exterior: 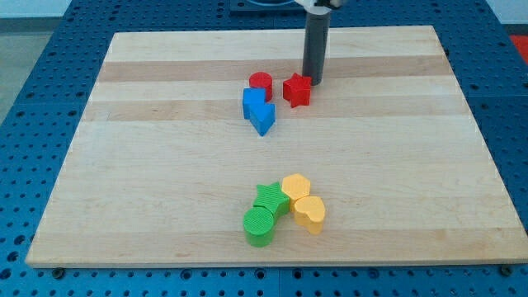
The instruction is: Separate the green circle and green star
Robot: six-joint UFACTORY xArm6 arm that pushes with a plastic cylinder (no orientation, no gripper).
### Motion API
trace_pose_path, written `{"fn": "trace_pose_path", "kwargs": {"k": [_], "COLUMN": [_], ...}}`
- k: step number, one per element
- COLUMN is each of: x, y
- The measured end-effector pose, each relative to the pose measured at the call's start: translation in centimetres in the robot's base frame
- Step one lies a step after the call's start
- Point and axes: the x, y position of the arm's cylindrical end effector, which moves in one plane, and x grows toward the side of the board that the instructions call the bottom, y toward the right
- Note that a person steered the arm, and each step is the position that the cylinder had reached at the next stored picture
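Observation:
The green circle (259, 225) sits near the view's bottom, touching the green star (271, 199) just above and to its right. My tip (313, 81) is far from both, near the view's top, right beside the red star (297, 90) on its upper right side.
A yellow hexagon (295, 186) touches the green star on its right, and a yellow heart (310, 213) lies below it. A red circle (261, 84) and two blue blocks (259, 110) cluster left of the red star. The wooden board (124, 165) ends on a blue pegged table.

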Motion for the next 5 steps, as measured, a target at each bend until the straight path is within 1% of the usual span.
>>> {"fn": "trace_pose_path", "kwargs": {"k": [2, 3, 4, 5], "x": [2.9, 3.8, 3.5, 4.0], "y": [-3.4, -3.9, -3.2, 2.0]}}
